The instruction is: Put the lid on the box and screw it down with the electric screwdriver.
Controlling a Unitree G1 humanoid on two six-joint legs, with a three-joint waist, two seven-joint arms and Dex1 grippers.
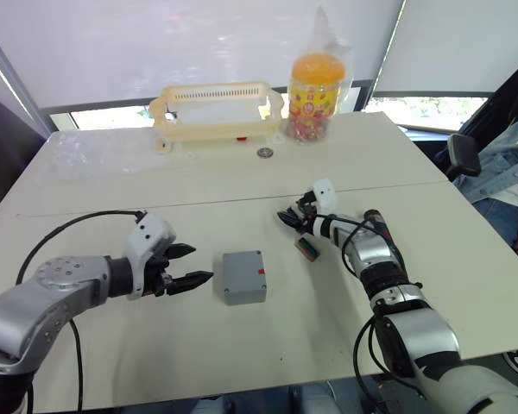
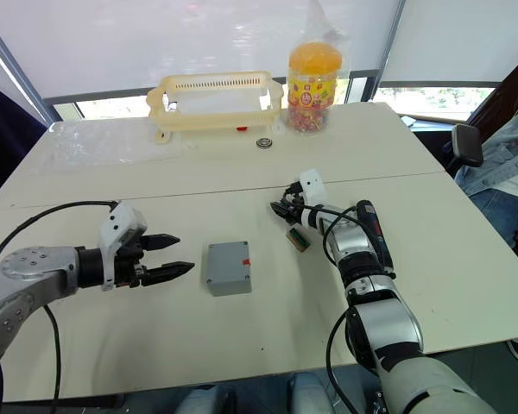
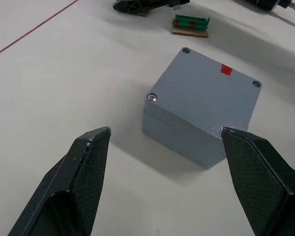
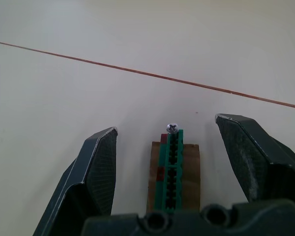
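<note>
The box (image 1: 244, 277) sits near the middle of the white table (image 1: 112, 185), with the lid (image 3: 206, 88) already seated flush on top of it. You can see a small red mark on the lid's top face and, in the left wrist view, a screw head (image 3: 152, 97) in one corner; two other corners show recessed holes whose contents you cannot make out.

The left gripper (image 1: 188, 267) hovers just beside the box on the robot's left, fingers spread apart and holding nothing. In the left wrist view the box lies ahead of the two black fingers (image 3: 81, 172), not between them.

The right gripper (image 2: 284, 210) is positioned beyond the box on the robot's right, fingers parted and empty. Directly in front of it lies a green screw holder strip (image 4: 171, 169) on a brown backing, flat on the table. One screw (image 4: 172, 127) stands at the far end of the strip.

The electric screwdriver (image 2: 370, 228) lies on the table alongside the right forearm, to the robot's right of it.

At the far edge of the table you will find a cream plastic rack (image 1: 216, 110), a jar with an orange lid (image 1: 315, 95) wrapped in clear plastic, and a small metal ring (image 1: 265, 153) in front of them.

A person's arm in a denim sleeve (image 1: 501, 168) is seated at the right edge of the scene.
</note>
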